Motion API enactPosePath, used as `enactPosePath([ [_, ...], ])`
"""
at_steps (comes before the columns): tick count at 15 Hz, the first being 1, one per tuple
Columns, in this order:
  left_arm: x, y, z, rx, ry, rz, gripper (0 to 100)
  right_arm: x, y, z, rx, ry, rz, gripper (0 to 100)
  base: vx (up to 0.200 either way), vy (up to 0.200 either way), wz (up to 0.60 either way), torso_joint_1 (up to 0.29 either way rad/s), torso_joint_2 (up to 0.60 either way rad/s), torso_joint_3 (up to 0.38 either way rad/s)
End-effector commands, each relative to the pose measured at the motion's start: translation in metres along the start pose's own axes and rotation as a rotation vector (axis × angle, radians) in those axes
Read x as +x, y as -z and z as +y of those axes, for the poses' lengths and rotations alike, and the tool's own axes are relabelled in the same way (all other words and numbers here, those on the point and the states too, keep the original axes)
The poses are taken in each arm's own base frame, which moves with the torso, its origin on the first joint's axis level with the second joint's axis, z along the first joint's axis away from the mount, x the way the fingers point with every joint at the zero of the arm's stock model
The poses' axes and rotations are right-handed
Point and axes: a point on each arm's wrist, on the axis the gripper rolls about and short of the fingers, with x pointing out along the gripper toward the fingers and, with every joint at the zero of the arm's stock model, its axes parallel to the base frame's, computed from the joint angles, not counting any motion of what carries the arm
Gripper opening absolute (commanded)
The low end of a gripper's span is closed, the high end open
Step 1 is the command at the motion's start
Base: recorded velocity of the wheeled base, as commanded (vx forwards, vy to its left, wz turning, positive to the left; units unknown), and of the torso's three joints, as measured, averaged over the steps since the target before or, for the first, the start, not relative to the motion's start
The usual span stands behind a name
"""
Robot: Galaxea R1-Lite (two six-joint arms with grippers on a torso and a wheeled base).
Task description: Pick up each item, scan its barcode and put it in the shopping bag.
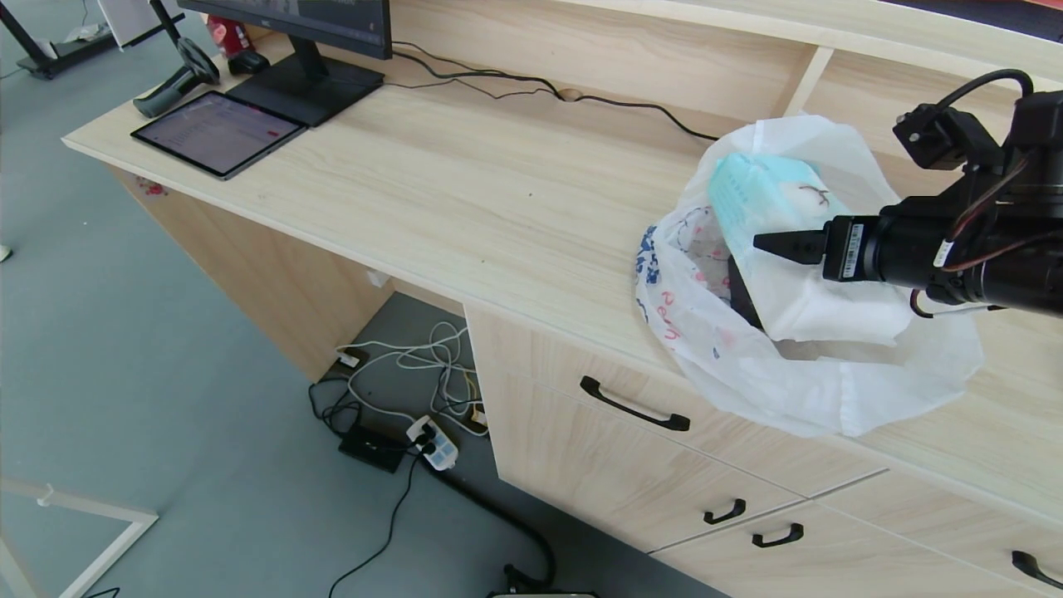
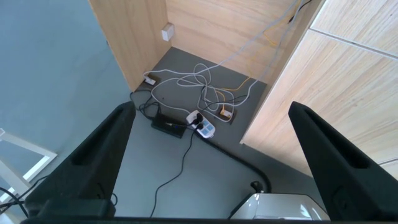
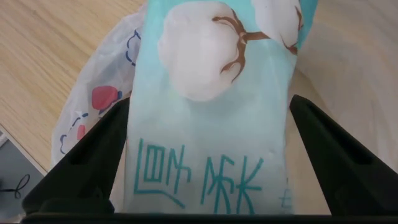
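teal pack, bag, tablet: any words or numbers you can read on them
No text can be quoted with confidence.
teal pack: large teal characters under a cotton picture, cut off at the picture's edge, not legible.
shopping bag: blue and red print on crumpled plastic, unreadable.
tablet: rows of text on the lit screen, too small to read.

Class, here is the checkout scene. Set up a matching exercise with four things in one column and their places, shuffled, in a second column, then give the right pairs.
Things
1. tablet
2. light-blue pack
3. power strip
4. handheld scanner

Places
A. on the floor, under the counter
B. in the open white shopping bag
C. lying flat on the counter, in front of the monitor base
D. beyond the tablet, at the counter's far left end

Pairs: 1-C, 2-B, 3-A, 4-D
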Motion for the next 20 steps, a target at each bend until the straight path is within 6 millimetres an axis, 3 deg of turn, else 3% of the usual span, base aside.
enactPosePath([
  [1,0.000,0.000,0.000,0.000,0.000,0.000,100,-0.020,-0.006,0.002,0.000,-0.005,-0.041,100,0.000,0.000,0.00,0.000,0.00,0.000],
  [8,0.000,0.000,0.000,0.000,0.000,0.003,100,-0.058,-0.026,0.004,-0.005,-0.009,-0.153,100,0.000,0.000,0.00,0.000,0.00,0.000],
  [11,0.000,0.000,0.000,-0.002,0.000,0.003,100,-0.095,-0.035,0.005,-0.007,-0.018,-0.230,100,0.000,0.000,0.00,0.000,0.00,0.000],
  [17,0.000,0.000,0.000,0.001,0.000,0.000,100,-0.202,0.003,0.007,0.058,-0.013,-0.224,100,0.000,0.000,0.00,0.000,0.00,0.000],
  [19,0.000,0.000,0.000,0.003,0.002,0.001,100,-0.229,0.022,0.007,0.060,0.002,-0.187,100,0.000,0.000,0.00,0.000,0.00,0.000],
  [20,0.000,0.000,0.000,0.003,0.002,0.001,100,-0.245,0.045,0.006,0.064,0.041,-0.154,100,0.000,0.000,0.00,0.000,0.00,0.000],
])
